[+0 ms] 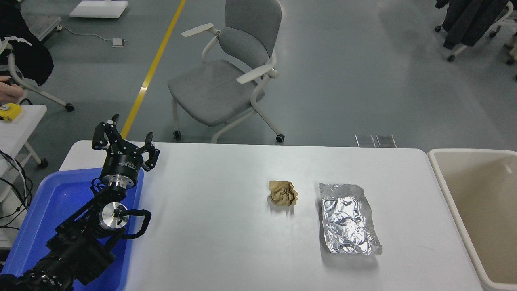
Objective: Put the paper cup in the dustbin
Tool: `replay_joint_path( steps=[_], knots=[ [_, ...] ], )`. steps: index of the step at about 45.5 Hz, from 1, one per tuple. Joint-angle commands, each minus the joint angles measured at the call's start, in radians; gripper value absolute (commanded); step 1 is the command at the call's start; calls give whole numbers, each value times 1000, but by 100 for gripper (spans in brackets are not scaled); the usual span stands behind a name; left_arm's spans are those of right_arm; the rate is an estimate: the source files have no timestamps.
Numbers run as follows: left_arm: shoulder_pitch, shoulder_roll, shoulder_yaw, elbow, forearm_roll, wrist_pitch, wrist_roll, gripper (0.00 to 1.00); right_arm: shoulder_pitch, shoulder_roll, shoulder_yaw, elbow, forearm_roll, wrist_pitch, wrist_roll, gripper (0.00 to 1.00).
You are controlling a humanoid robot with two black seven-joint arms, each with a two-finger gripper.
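At the far left edge a person's hand shows beside a small side table. Below it the blue tub sits at the table's left end, and the left gripper is parked above the tub's far corner with its fingers spread and nothing between them. On the white table lie a crumpled brown paper ball near the middle and, just to its right, a crinkled foil tray. Further right, touching or nearly touching the table's end, stands the dustbin, open at the top, with no cup visible in the part that shows. The right arm, its gripper and the paper cup are all out of view, so its grip cannot be told. To do the drop well, the cup should probably be carried well inside the rim before letting go, low enough that it cannot bounce out.
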Motion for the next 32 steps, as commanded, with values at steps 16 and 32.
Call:
replay_joint_path(
  steps=[16,32],
  knots=[
    [-1,0,0,0,0,0,0,100,-12,383,418,-295,355,-56,-557,0],
    [-1,-1,0,0,0,0,0,100,96,457,640,-298,358,-216,-621,0]
  ],
)
